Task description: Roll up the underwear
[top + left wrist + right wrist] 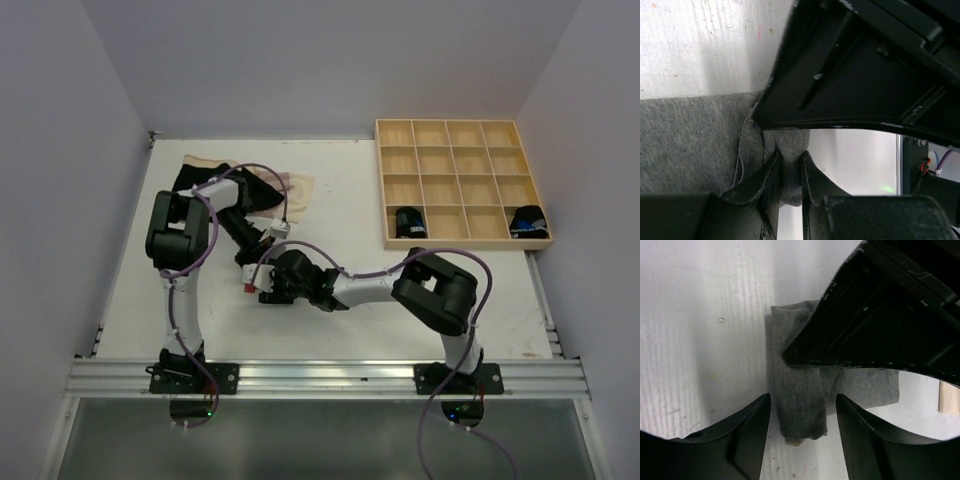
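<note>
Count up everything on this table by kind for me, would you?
Robot arms: 2
Wooden tray: 1
Dark rolls in the tray: 2
Grey garment: 1
Black-and-beige cloth heap: 1 (I cannot count the separate pieces)
Total: 7

Open table (340,195) left of wooden tray (381,180)

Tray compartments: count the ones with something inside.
2, both in the tray's near row: a dark roll in the leftmost compartment, a blue-marked roll in the rightmost. The rest look empty.
</note>
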Controlling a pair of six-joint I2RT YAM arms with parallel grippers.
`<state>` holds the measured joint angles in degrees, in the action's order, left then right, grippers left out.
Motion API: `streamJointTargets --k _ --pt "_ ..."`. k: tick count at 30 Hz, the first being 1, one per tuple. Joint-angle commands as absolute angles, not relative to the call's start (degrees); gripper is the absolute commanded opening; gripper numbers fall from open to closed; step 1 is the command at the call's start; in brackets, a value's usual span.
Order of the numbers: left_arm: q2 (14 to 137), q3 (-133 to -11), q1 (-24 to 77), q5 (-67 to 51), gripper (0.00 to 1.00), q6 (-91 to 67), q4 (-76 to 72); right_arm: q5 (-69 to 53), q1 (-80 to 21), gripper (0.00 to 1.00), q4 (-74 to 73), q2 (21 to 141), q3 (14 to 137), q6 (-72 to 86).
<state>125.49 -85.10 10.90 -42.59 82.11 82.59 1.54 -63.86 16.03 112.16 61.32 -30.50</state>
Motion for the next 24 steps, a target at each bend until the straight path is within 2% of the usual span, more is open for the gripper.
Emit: streamJointTargets --k 1,4,5,8,9,11,13,16,19,24 --pt "128.15 -82.35 10.99 -31.29 0.13 85.78 73.48 0.26 -63.28 0.59 16.17 113.99 63.45 -30.76" --pt "127.97 -82.09 10.99 -31.29 0.13 85.69 73.13 -2.45 -62.84 0.46 14.60 114.96 64.51 -30.15" --pt "127.88 -82.09 10.99 -31.29 0.14 85.69 72.95 -2.98 -62.67 0.31 13.20 115.22 64.77 -29.97" --pt "126.83 -81.57 10.99 -31.99 0.17 85.69 72.34 -5.53 -62.14 0.06 10.56 115.14 65.74 -28.04" --pt "126.39 -81.39 10.90 -32.34 0.18 85.26 71.99 -6.49 -61.88 0.02 9.68 114.96 66.00 -26.47" --pt "124.64 -81.47 10.55 -34.01 0.24 83.59 70.23 -8.51 -61.88 0.00 5.74 114.87 66.88 -25.14" --pt "121.74 -81.47 9.76 -36.72 0.38 83.58 69.26 -9.93 -61.79 0.00 2.91 114.52 67.76 -23.04" --pt "117.61 -82.44 7.39 -41.63 0.45 83.58 69.17 -12.30 -61.52 0.00 -3.59 114.43 69.16 -19.78" --pt "113.83 -84.63 3.61 -47.17 0.49 82.97 69.26 -15.99 -60.82 0.00 -7.03 114.00 69.08 -16.18" --pt "104.36 -83.25 -5.43 -53.35 0.51 81.13 65.42 -24.06 -57.66 0.00 -7.04 114.17 67.77 -9.33"
